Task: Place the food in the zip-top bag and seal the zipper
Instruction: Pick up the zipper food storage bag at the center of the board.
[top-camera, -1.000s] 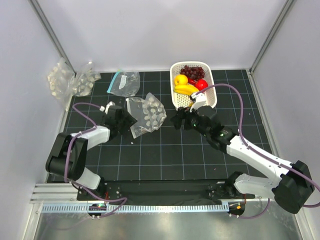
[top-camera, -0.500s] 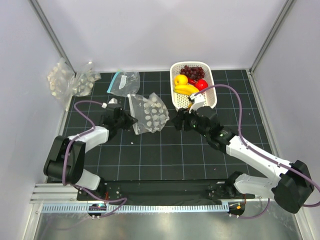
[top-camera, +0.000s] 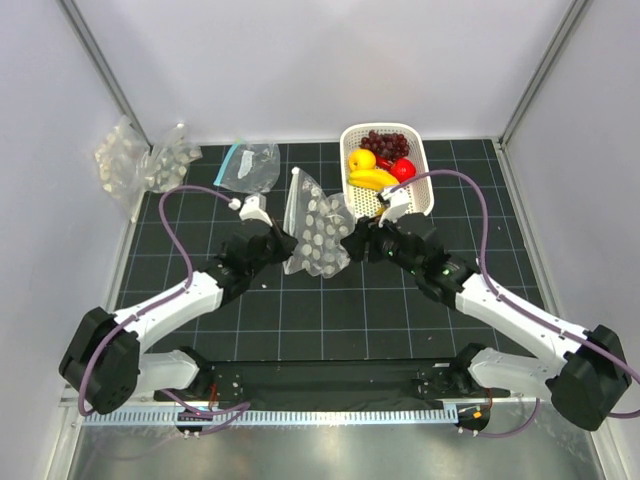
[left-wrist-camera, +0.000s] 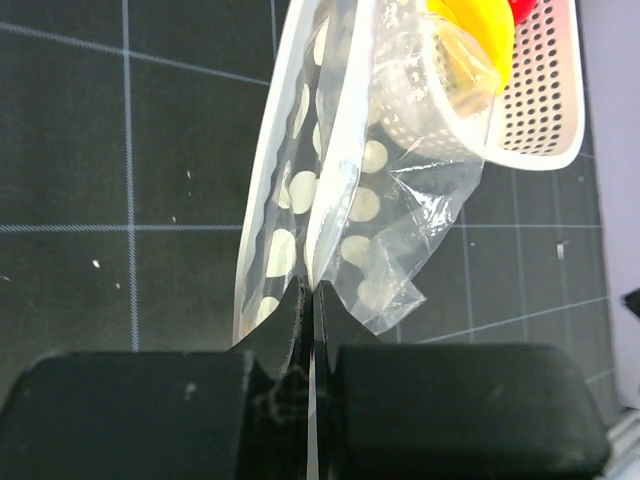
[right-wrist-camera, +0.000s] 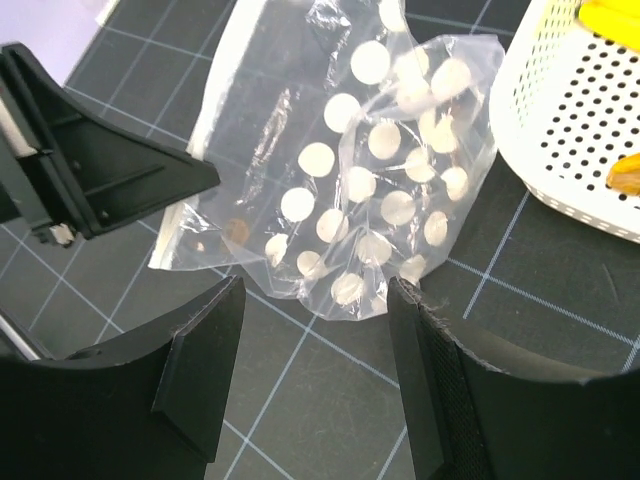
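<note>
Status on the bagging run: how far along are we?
Done: the left hand is shut on the edge of the zip-top bag, and the bag stands up on edge. In hand: the right hand is open beside the bag, gripping nothing. Left: all the food sits in the white basket, none is bagged, and the zipper is not yet sealed.

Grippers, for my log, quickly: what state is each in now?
Left gripper: shut on the clear white-dotted plastic zip-top bag.
Right gripper: open, holding nothing.
</note>
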